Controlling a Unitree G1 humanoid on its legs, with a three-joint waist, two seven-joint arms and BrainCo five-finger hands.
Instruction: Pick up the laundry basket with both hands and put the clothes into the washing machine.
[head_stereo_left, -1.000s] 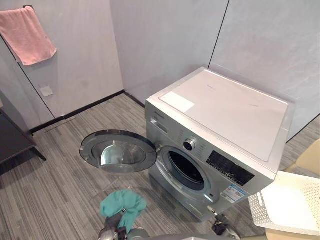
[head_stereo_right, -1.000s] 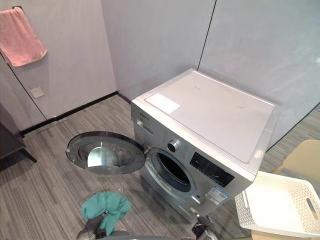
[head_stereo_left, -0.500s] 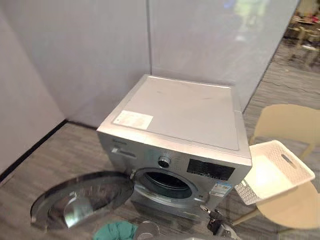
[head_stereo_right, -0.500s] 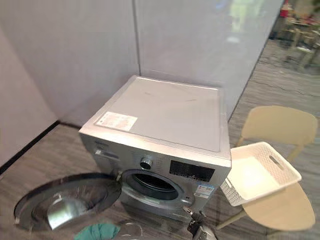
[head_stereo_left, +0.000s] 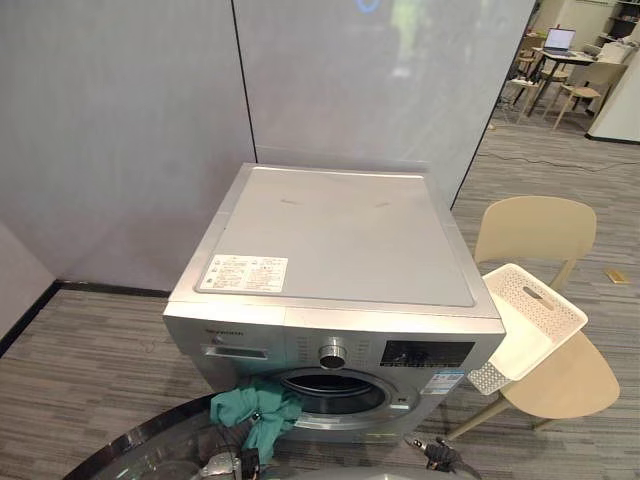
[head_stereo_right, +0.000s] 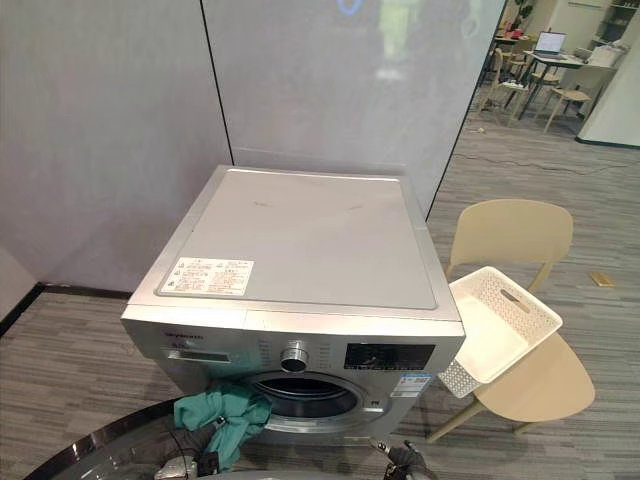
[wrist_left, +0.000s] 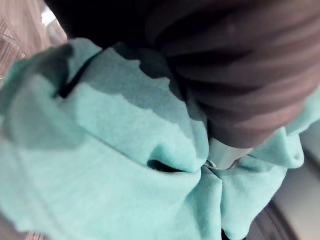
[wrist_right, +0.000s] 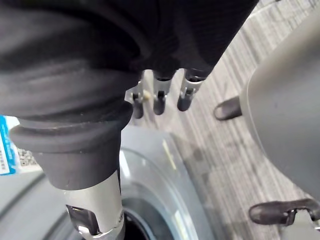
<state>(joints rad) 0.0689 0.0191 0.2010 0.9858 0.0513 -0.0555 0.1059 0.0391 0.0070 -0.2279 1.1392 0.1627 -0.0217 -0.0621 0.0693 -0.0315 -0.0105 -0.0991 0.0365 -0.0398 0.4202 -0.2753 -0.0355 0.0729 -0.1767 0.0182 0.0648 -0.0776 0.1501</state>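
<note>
A teal cloth (head_stereo_left: 256, 410) hangs at the left rim of the washing machine's (head_stereo_left: 340, 250) round opening (head_stereo_left: 335, 391). My left hand (head_stereo_left: 228, 464) holds it from the near side. In the left wrist view the teal cloth (wrist_left: 100, 165) bunches tight against the hand's dark cover (wrist_left: 240, 65), the fingers buried in it. The white laundry basket (head_stereo_left: 530, 318) lies tilted on a beige chair to the right of the machine, with nothing showing inside. My right hand (head_stereo_left: 437, 458) hangs low in front of the machine's lower right corner, its fingers (wrist_right: 160, 97) relaxed and holding nothing.
The machine's door (head_stereo_left: 150, 455) stands swung wide open at lower left, close under the cloth. A beige chair (head_stereo_left: 535, 232) and its round seat (head_stereo_left: 560, 380) stand by the machine's right side. Grey wall panels (head_stereo_left: 130, 130) rise behind; wood-look floor (head_stereo_left: 70, 350) lies to the left.
The camera has swung, so the machine now faces me squarely. The teal cloth has moved forward to the drum opening's left rim.
</note>
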